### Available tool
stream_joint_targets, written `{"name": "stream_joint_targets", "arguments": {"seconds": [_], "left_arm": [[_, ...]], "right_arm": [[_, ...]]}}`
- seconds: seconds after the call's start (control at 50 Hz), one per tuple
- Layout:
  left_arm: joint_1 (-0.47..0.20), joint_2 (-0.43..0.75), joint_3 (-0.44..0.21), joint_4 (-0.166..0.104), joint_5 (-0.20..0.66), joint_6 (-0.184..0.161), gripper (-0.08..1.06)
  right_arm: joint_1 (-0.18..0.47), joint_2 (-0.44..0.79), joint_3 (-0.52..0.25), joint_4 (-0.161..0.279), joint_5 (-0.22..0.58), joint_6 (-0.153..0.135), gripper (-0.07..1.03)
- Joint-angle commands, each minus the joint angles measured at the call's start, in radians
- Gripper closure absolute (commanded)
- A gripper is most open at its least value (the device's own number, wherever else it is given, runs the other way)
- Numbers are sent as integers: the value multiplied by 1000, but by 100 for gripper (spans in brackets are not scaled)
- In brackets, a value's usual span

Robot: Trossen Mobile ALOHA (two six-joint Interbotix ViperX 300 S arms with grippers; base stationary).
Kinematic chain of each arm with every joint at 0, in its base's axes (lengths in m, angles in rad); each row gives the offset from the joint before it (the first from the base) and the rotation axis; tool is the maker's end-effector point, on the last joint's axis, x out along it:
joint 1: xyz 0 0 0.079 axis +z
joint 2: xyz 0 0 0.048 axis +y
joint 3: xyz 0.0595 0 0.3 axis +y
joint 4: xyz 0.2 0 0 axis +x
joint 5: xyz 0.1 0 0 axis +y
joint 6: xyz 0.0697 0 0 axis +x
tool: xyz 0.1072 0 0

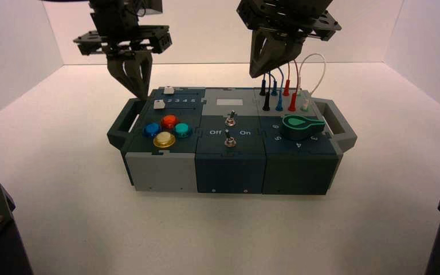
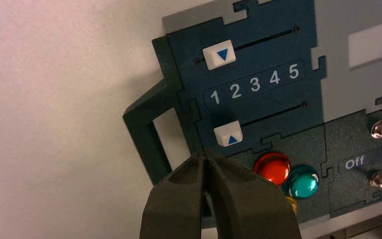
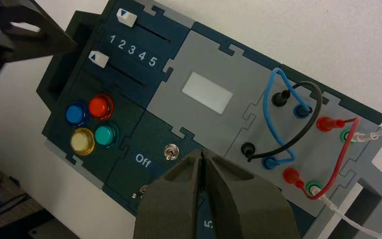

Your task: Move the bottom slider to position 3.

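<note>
The bottom slider is a small white knob with a blue triangle, sitting below digit 1 at the handle end of its dark slot. It also shows in the high view and the right wrist view. The printed digit 3 lies in the row 1 to 5 between the two slots. My left gripper is shut and empty, its tips just off the knob's corner, towards the left handle and the buttons; the high view shows the left gripper above the box's left end. My right gripper is shut and empty, raised over the wire panel.
The top slider also sits near 1. Red, teal, blue and yellow buttons lie close to the bottom slider. Two toggle levers, a green knob and plugged wires fill the rest. The left handle juts out.
</note>
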Motion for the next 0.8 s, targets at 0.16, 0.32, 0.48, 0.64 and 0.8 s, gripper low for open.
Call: {"name": "stream_joint_targets", "arguments": {"seconds": [0.16, 0.32, 0.48, 0.64, 0.8], "left_arm": [[-2, -8, -15, -14, -25, 2, 101], [-2, 0, -15, -14, -38, 2, 101], [-2, 14, -15, -14, -41, 3, 101], [-2, 23, -17, -14, -54, 3, 101], [-3, 32, -21, -14, -55, 5, 101]], "right_arm": [[3, -8, -28, -8, -8, -2, 99], [3, -8, -28, -9, -6, -3, 99], [3, -8, -26, -12, -6, -3, 99], [3, -8, -23, -12, -6, -3, 99], [3, -8, -21, -12, -6, -2, 99]]}}
